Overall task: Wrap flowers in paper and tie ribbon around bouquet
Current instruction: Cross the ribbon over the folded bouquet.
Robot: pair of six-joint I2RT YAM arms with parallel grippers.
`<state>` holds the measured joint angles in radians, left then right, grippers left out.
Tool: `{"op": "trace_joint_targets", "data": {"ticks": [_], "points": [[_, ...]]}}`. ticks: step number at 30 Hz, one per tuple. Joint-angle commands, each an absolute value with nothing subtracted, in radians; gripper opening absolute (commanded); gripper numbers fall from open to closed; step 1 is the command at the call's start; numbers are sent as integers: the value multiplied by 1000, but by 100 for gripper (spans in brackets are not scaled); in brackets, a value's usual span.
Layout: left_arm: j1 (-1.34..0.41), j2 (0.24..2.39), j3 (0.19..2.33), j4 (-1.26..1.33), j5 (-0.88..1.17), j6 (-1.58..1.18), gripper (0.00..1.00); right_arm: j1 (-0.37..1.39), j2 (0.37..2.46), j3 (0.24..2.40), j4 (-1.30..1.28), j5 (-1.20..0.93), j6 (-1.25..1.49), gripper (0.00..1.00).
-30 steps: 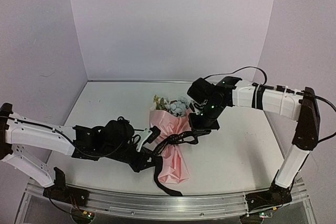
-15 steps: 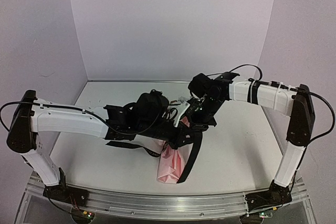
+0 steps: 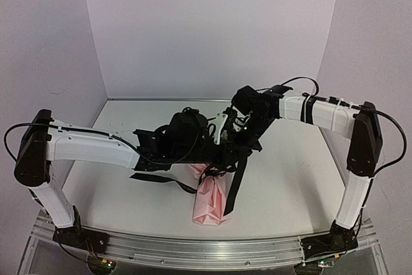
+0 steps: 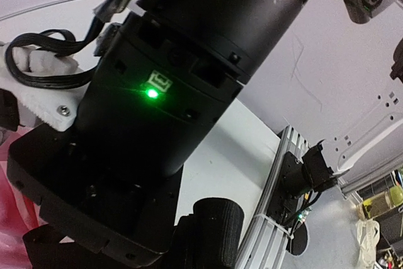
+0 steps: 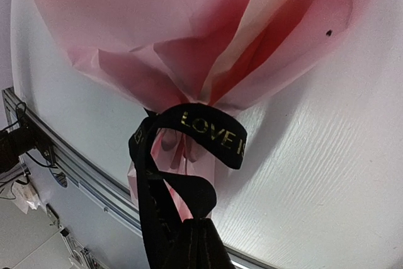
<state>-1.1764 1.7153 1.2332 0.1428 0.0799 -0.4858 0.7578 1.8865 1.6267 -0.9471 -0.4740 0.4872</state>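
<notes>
The left pincer [image 3: 217, 154], fingers pressed together, has swung from lower left to centre beside the right pincer [image 3: 243, 149], which clamps the ribbon [image 5: 211, 131] looped round the bouquet [image 3: 211, 201] mid-bench [image 3: 290, 185], so tying looks under way.

The black ribbon [image 5: 211, 133] has gold letters on it, and on the front of its loop you can read "LOVE IS". More gold letters sit on the left side of the loop, but they are too small and bent to read. In the left wrist view, the black round part [image 4: 189, 61] has a tiny white sign [image 4: 155, 80] just above a green light, with no words you can read.
</notes>
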Motion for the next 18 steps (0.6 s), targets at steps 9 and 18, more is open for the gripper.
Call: {"op": "trace_joint_targets", "data": {"ticks": [9,18], "points": [[-1102,1599,1096,279,-125,-646,0,756,1916,1680,-960,-518,468,0],[-1070,1586,1101,292,-182,-695,0,749,1935,1700,-966,-549,469,0]]}}
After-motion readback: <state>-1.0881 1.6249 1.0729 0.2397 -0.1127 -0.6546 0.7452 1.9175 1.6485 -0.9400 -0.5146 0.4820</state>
